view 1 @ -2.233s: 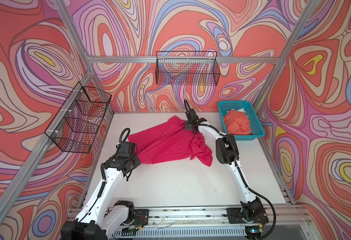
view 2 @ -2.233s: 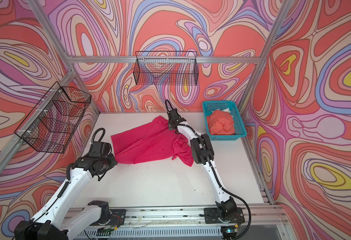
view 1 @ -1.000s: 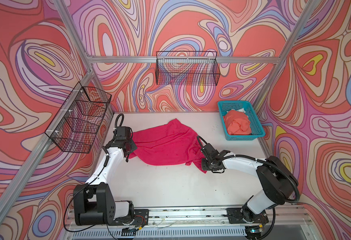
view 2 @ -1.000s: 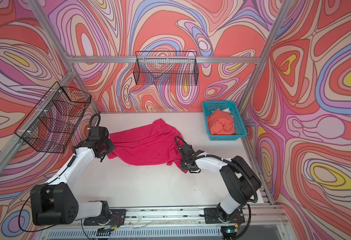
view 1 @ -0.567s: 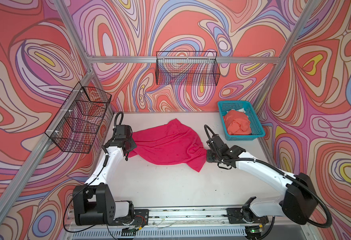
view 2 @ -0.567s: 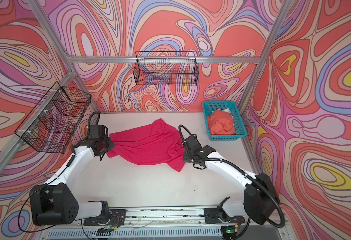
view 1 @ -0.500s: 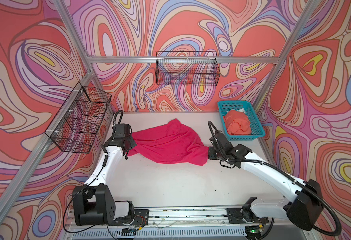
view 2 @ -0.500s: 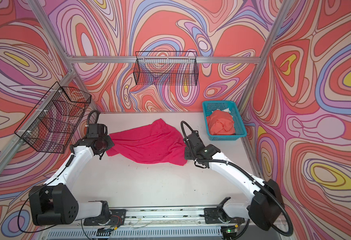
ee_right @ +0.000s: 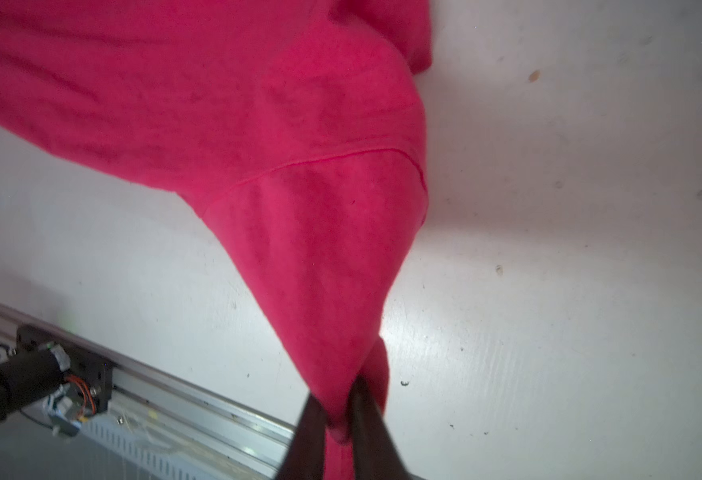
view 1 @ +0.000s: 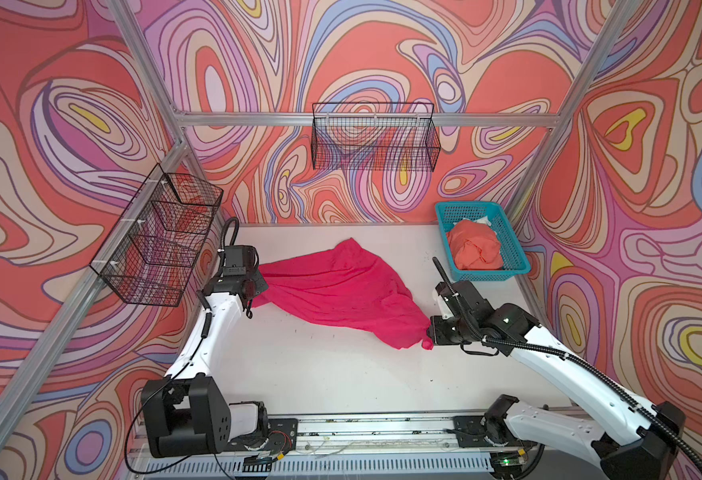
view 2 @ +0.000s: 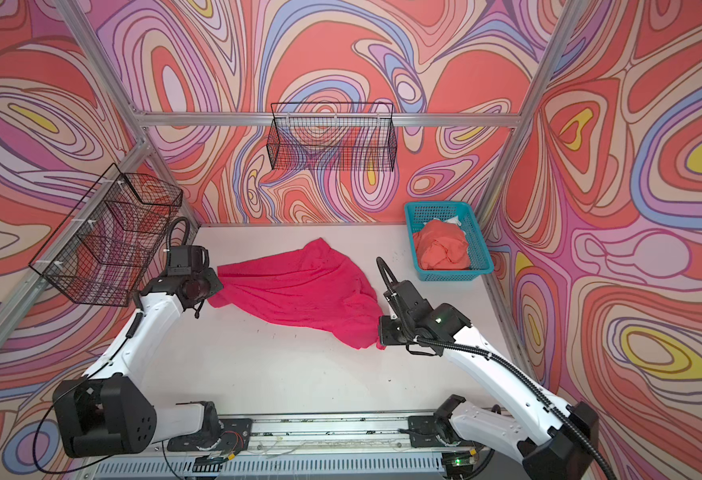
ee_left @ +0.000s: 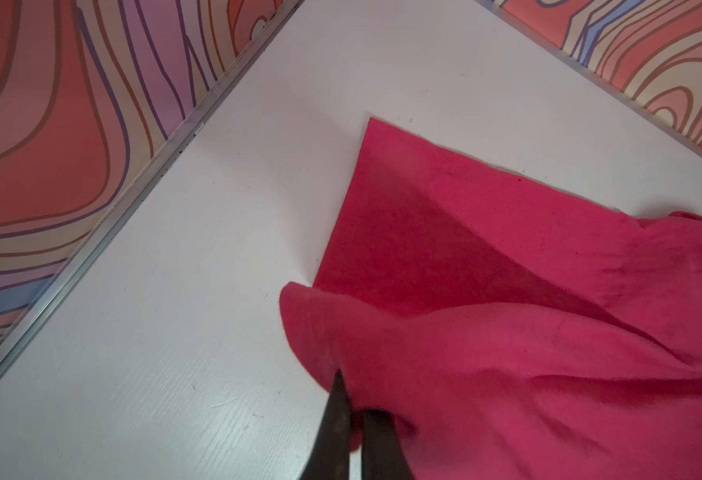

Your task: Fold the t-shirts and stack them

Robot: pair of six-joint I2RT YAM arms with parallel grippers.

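Note:
The magenta-pink t-shirt [view 1: 332,286] [view 2: 299,286] lies stretched across the middle of the white table in both top views. My left gripper [view 1: 257,287] [view 2: 215,291] is shut on its left edge, and the left wrist view shows a cloth fold [ee_left: 507,340] pinched at the gripper [ee_left: 351,395]. My right gripper [view 1: 428,332] [view 2: 378,337] is shut on the shirt's near right corner. In the right wrist view a sleeve [ee_right: 324,249] tapers into that gripper [ee_right: 338,399]. A crumpled coral-orange t-shirt [view 1: 474,249] [view 2: 440,249] sits in the teal basket [view 1: 512,241] [view 2: 477,232].
The teal basket stands at the back right corner of the table. Two black wire baskets hang on the walls, one on the left [view 1: 158,241] and one at the back [view 1: 374,141]. The arms' metal base rail [view 1: 361,424] runs along the near table edge.
My right gripper has moved toward the near table edge and gripped the shirt's corner, drawing the cloth there into a bunched wedge. The left gripper has kept its hold and moved a short way back and up.

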